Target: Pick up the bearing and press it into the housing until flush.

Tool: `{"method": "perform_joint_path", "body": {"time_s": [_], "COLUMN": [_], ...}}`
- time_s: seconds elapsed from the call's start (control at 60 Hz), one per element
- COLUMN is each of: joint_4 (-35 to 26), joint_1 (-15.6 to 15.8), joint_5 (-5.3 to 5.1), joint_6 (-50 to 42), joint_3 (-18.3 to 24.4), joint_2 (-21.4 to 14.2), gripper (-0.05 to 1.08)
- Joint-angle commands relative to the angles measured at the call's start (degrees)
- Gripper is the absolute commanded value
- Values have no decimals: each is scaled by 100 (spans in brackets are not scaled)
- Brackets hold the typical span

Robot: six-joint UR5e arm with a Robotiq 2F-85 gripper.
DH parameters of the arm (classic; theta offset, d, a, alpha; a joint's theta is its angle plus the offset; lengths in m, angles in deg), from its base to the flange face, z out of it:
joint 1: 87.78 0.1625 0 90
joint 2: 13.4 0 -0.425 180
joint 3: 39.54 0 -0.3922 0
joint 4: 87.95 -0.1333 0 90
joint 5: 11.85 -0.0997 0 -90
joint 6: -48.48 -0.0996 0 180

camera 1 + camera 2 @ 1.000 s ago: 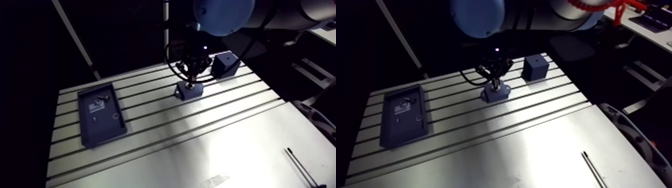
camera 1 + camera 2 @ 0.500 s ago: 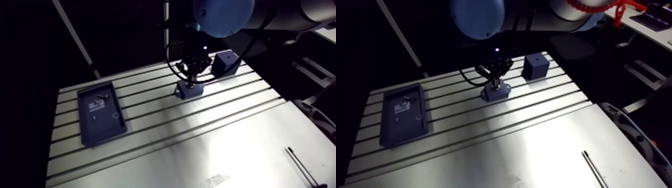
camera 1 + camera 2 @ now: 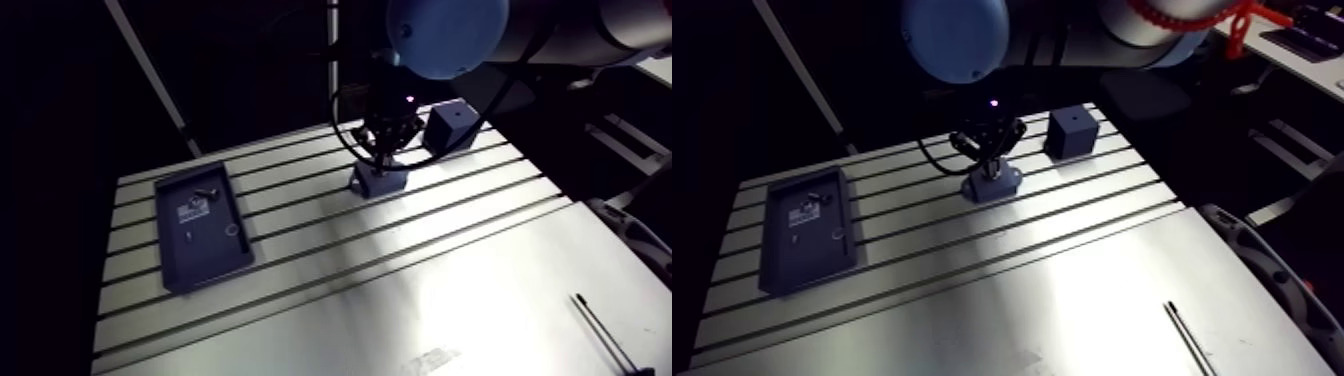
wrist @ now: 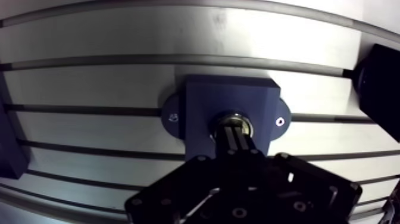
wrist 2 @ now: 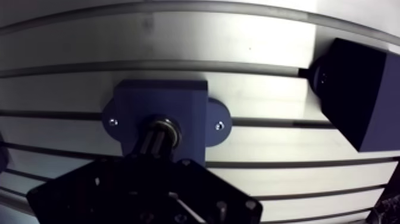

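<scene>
Bearing (image 4: 222, 121), silvery metal ring, seated in dark-blue flanged block housing (image 4: 232, 95); gripper (image 4: 234, 132) fingers closed together atop it; I cannot confirm flush yet.

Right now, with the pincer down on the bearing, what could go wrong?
1. The shut pincer bears on only a narrow strip of the bearing, so an off-centre push could cock it in the housing.
2. Flushness cannot be judged from these views; lifting early may leave it proud.
3. The dark block stands close beside the housing; a sideways exit could clip it.
</scene>
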Motion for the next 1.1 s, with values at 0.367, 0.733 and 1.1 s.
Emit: {"method": "perform_joint_path", "body": {"time_s": [0.367, 0.733, 1.1], "joint_4": [15, 15, 15], "joint_1": [0, 0, -9], "joint_5": [-5, -5, -5], "joint_6": [19, 27, 44], "joint_3": [-11, -2, -2], "joint_2": [17, 53, 87], "gripper": [107, 107, 107]}}
